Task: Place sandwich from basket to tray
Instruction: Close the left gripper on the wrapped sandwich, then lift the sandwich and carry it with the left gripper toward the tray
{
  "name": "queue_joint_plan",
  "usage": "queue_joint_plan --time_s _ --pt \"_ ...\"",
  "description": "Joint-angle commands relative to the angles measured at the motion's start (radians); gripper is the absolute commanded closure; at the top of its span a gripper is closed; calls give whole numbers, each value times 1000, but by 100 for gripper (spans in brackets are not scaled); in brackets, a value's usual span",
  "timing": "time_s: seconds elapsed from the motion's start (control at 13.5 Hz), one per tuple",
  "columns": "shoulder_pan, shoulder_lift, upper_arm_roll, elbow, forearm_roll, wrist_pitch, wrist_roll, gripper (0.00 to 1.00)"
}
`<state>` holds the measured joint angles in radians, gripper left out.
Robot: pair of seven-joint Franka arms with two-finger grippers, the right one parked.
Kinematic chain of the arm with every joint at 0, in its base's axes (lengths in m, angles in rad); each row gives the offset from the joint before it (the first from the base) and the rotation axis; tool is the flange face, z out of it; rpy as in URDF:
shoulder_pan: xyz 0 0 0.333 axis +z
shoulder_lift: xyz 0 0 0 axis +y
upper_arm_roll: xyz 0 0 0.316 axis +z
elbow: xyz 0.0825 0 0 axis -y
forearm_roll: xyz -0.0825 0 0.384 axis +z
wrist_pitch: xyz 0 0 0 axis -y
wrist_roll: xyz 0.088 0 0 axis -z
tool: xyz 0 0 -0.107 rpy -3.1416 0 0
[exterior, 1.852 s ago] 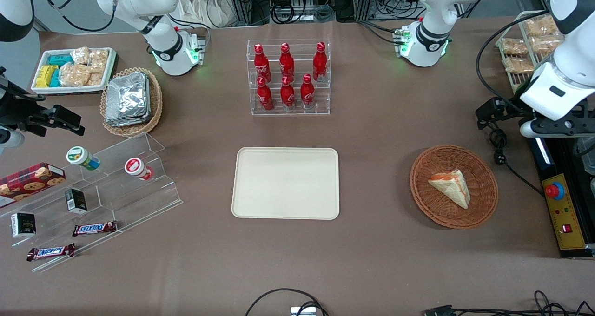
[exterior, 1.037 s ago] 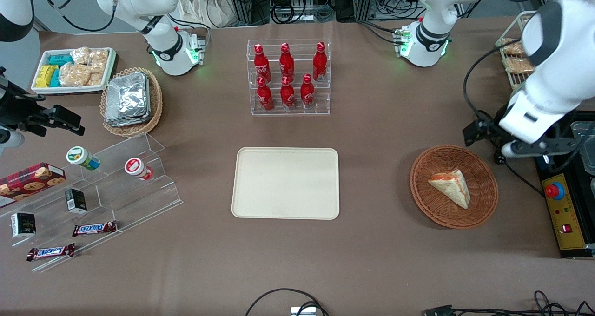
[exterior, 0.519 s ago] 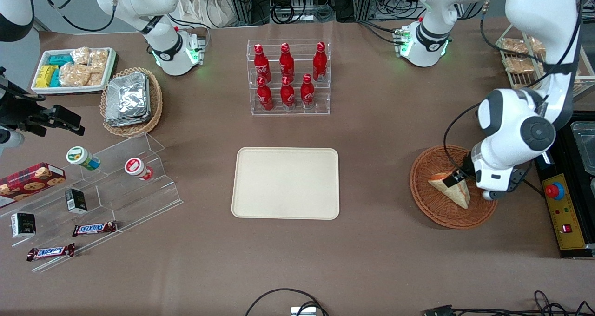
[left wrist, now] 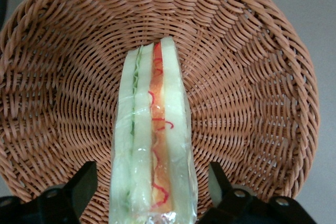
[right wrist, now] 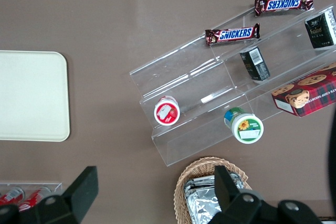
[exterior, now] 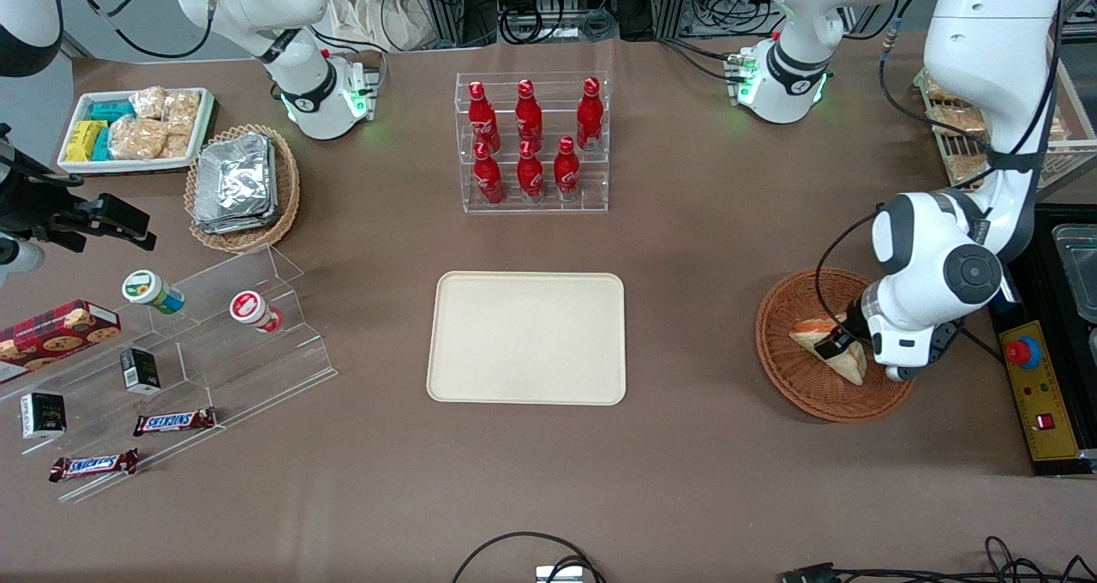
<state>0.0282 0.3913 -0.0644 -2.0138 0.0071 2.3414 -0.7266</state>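
Front view, read from the parked arm's end toward the working arm's: the tray [exterior: 526,338] lies flat and bare at the middle of the worktop [exterior: 686,249], nearer the camera than the rack of red bottles [exterior: 531,141]. Well apart from it, toward the working arm's end, sits the basket [exterior: 836,344] with the sandwich [exterior: 830,348] lying in it, its tip pointing toward about 5 o'clock. The claw [exterior: 833,344] is down inside the basket directly over the sandwich. Left wrist view: the sandwich [left wrist: 153,135] lies between the two fingers [left wrist: 79,184], one to either side of the wedge, with visible gaps on both flanks; the claw [left wrist: 152,203] is released and grasps nothing. The sandwich appears wrapped in clear film, filling edge facing the camera. Risks assessed: the wedge sits a little nearer one finger than the other, so closing may push it sideways across the weave before both pads bear, leaving a skewed hold. The film looks slick and the bread soft; a light squeeze may let it slip during the carry to the tray, while a hard one may crush the layers. The fingers are over the basket's woven floor, well away from the sloping wall [left wrist: 273,103]; further descent could snag the weave and drag or lift the basket along with the load.
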Motion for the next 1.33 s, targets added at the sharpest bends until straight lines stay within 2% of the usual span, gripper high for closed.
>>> queue_joint_plan --time_s 0.0,0.15,0.3,0.59,0.81,0.96,1.26 --pt "-27 3 15 21 17 -8 -16 100" --pt "-27 -31 15 39 89 -61 9 100" --pt "-27 -73 15 116 134 -210 83 100" --pt "-36 -149 -12 356 125 -514 388 100" --pt "-71 -155 -128 545 117 -696 480 100" --pt "-90 -176 -242 570 122 -760 490 100" --pt "-163 -143 -376 589 116 -742 422 100"
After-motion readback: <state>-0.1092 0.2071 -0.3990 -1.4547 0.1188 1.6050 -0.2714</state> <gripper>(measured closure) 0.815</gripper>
